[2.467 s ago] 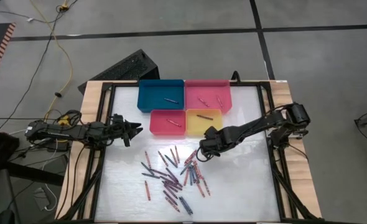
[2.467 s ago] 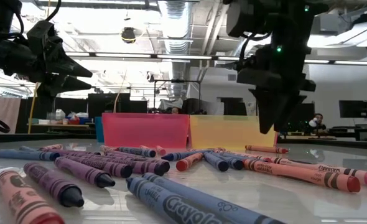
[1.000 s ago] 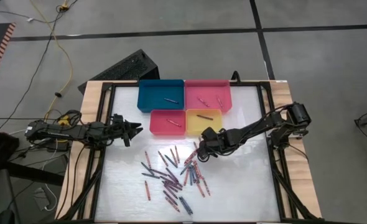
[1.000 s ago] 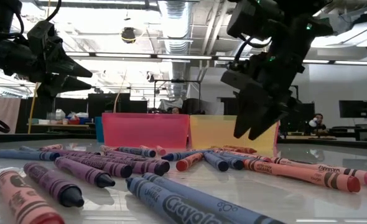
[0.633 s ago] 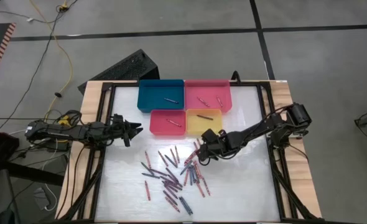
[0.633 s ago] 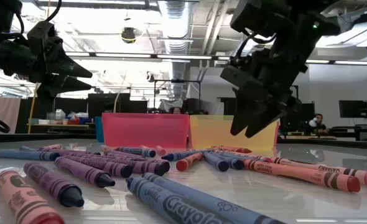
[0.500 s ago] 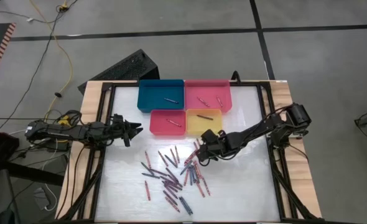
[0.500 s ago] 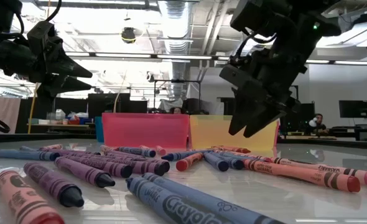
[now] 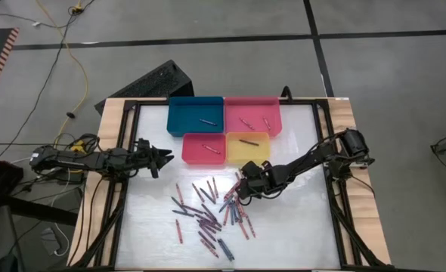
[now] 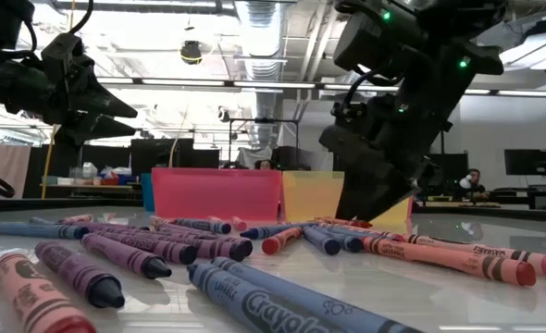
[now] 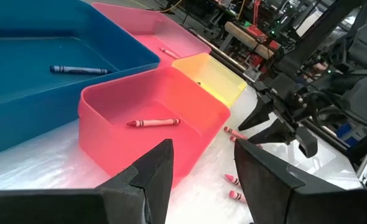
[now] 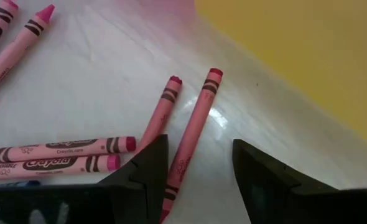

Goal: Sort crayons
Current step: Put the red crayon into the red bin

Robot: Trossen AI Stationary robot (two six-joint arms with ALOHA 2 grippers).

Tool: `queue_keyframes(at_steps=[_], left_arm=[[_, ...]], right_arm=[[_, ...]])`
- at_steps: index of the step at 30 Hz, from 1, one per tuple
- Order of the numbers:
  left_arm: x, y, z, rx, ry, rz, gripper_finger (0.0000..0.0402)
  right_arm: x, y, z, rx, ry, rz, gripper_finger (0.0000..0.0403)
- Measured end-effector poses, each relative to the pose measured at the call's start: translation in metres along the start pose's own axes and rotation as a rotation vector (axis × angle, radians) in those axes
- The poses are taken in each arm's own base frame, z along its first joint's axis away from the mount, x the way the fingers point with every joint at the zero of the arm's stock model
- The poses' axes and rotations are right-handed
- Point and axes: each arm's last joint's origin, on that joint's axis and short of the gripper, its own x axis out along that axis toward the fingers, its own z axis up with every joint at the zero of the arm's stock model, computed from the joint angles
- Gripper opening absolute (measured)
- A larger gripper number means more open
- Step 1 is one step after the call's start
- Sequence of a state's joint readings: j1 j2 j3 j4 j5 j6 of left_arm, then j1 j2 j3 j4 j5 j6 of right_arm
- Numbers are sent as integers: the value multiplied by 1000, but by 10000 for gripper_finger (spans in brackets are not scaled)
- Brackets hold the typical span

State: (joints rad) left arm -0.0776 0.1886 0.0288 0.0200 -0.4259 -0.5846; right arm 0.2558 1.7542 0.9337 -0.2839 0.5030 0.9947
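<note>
My right gripper is open low over a red crayon beside the yellow tray, mid-table. A second crayon lies close; I could pinch both.

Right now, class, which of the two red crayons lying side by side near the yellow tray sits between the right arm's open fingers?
The longer red crayon, nearer the yellow tray: it runs between the right fingers. Its shorter neighbour lies just outside that gap.

One camera is looking straight down on the whole bench. Another is sitting at bench height, close behind the crayons, facing the trays. Both wrist cameras are peering forward past their fingers.
</note>
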Motion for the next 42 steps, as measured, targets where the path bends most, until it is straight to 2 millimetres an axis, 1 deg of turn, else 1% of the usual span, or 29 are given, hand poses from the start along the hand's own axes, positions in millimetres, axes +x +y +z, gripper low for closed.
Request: queue_keyframes(at_steps=[4,13,21,25,29,33,37,40,42], left_arm=[[0,0,0,-1,3,4,160],[0,0,0,-1,3,4,160],[0,0,0,-1,3,5,160],[0,0,0,0,2,6,160],[0,0,0,8,2,6,160],[0,0,0,10,2,6,160],[0,0,0,10,3,4,160],[0,0,-1,21,13,-11,160],[0,-1,-1,41,25,-32,160]], right_arm=[[-1,-1,0,10,6,-6,169],[1,-3,-1,16,19,-21,78],[-1,-2,-1,36,21,-9,12],[-3,4,4,38,32,13,5],[-9,14,13,15,28,49,4],[-19,25,28,-33,3,61,3],[-31,37,46,-94,-55,57,3],[-39,44,64,-138,-140,48,2],[-41,45,78,-157,-200,32,2]])
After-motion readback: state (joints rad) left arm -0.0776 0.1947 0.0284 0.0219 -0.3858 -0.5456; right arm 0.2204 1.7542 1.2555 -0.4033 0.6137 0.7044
